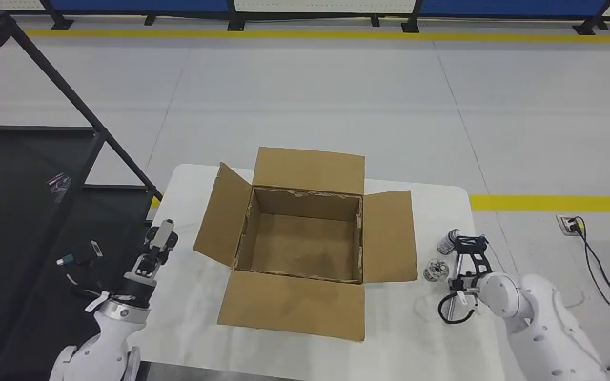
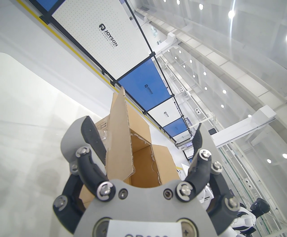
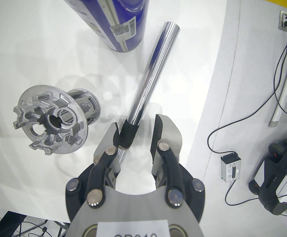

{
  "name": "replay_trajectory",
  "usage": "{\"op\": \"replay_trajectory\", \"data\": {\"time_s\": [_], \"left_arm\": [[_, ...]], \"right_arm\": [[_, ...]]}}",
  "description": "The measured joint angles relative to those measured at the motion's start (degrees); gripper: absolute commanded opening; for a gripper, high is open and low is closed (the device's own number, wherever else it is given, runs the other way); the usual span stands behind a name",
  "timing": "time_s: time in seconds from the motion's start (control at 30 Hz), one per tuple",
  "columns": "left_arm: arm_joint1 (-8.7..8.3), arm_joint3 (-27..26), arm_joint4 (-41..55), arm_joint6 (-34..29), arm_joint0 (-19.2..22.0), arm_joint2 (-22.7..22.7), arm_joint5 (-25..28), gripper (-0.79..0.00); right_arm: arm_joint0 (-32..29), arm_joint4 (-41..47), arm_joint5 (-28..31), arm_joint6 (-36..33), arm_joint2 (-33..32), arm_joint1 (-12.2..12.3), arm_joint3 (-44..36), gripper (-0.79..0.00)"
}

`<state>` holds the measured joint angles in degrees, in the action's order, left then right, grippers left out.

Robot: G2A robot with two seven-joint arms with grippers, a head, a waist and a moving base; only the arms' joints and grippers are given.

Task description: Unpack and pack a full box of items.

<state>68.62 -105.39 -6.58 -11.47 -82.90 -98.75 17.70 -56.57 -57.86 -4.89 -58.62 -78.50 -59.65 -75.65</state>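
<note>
Plainly, a barcode label [image 3: 124,28] marks the blue can [image 3: 105,18].

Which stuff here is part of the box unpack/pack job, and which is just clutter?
Job:
- cardboard box, open and empty
- blue can, metal hub and chrome rod on the table beside it
- right gripper, open astride the rod

Lying about:
- black frame beside the table
- grey adapter and cables on the floor
</note>
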Motion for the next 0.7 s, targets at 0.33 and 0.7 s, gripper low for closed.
{"op": "replay_trajectory", "data": {"time_s": [0.33, 0.7], "left_arm": [[-0.02, -0.1, 0.0, 0.2, -0.3, -0.4, -0.1, 0.000], [-0.02, -0.1, 0.0, 0.5, -0.4, -0.5, 0.0, 0.000]], "right_arm": [[1.2, -0.5, -0.7, 0.2, 1.4, -0.4, 1.6, -0.640], [1.4, 0.5, 0.7, 0.4, -1.0, -0.1, 1.0, -0.785]]}}
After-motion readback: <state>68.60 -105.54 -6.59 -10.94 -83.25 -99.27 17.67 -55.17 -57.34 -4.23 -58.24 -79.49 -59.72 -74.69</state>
